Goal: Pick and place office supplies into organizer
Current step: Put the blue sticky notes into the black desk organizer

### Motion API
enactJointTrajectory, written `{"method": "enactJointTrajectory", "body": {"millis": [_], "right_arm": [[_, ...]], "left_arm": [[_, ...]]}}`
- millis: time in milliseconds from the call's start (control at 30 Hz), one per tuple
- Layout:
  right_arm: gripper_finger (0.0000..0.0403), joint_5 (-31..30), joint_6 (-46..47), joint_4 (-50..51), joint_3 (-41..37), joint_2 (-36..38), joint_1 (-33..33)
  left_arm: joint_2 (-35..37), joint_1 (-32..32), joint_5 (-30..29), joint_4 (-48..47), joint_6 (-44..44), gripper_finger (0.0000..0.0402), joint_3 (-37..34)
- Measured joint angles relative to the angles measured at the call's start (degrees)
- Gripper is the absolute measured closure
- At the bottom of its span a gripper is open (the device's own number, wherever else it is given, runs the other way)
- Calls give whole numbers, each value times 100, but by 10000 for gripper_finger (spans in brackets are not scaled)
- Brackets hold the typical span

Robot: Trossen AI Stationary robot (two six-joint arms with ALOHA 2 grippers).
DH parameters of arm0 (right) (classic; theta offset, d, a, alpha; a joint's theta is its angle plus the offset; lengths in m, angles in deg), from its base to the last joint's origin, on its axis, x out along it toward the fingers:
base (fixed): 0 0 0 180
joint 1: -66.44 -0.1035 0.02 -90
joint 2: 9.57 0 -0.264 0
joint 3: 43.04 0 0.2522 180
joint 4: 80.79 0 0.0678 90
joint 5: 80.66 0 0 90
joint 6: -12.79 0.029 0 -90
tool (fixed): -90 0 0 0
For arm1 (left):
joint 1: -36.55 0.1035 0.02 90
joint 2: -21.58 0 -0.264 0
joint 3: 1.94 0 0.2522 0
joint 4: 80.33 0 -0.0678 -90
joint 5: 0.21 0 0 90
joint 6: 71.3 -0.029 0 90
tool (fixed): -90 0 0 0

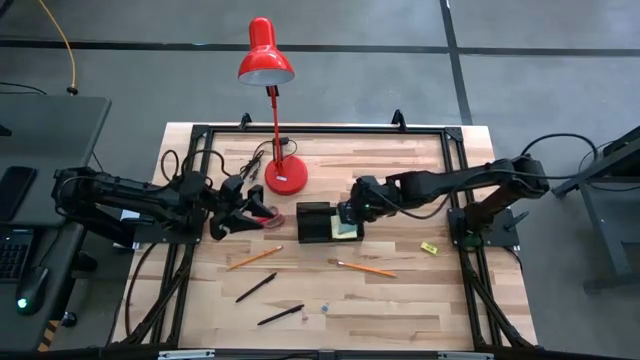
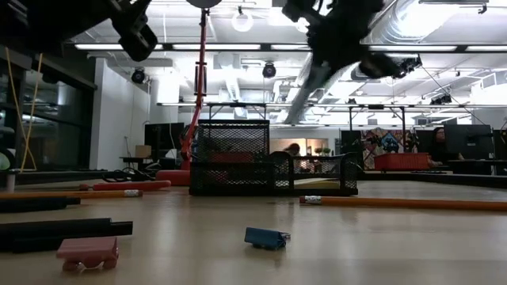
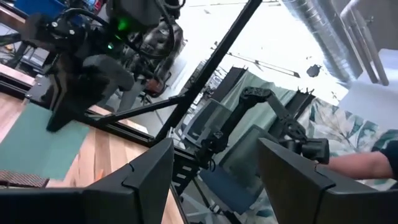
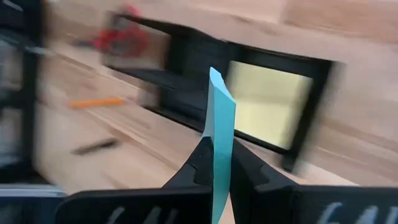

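My right tool [image 4: 214,171], pinched shut on the teal pad [image 4: 221,143], should lower squarely over the organizer's [image 1: 315,222] yellow-pad compartment before releasing.

You are looking at an open-plan lab or office floor: exposed ceiling ducts [image 2: 396,32], strip lights [image 2: 238,49], and distant desks [image 2: 467,162] behind the wooden worktable [image 1: 400,290].

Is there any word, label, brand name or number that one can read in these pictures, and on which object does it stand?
None can be read.
Teal sticky-note pad, held in the shut right gripper: its faces show no print.
Yellow sticky-note pad in the organizer: blank.
Pencils and pens: any marking too small to read.
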Motion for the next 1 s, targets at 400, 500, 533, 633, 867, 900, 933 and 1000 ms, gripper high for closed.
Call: {"method": "enactJointTrajectory", "body": {"millis": [400,500,533,633,867,900,933,1000], "right_arm": [[403,601,87,-696,-941,114,140],[403,610,106,-1162,-1169,98,237],[403,620,104,-1318,-1217,110,268],[403,722,83,-1278,-1317,54,372],[403,849,-138,-1397,-1309,52,617],[403,894,-165,-1463,-1308,30,660],[403,972,-184,-1542,-1304,-19,694],[403,1142,-250,-1617,-1306,-128,766]], "left_arm": [[-1,-1,146,-3,31,187,2],[-2,-1,164,-1,31,188,4],[-2,-1,169,-3,31,188,4],[-2,-1,170,-5,31,188,4],[-2,-1,170,6,28,188,7],[-2,-1,170,-9,28,188,7],[-2,-1,170,-14,27,188,7],[-2,-1,170,-9,28,188,7]]}}
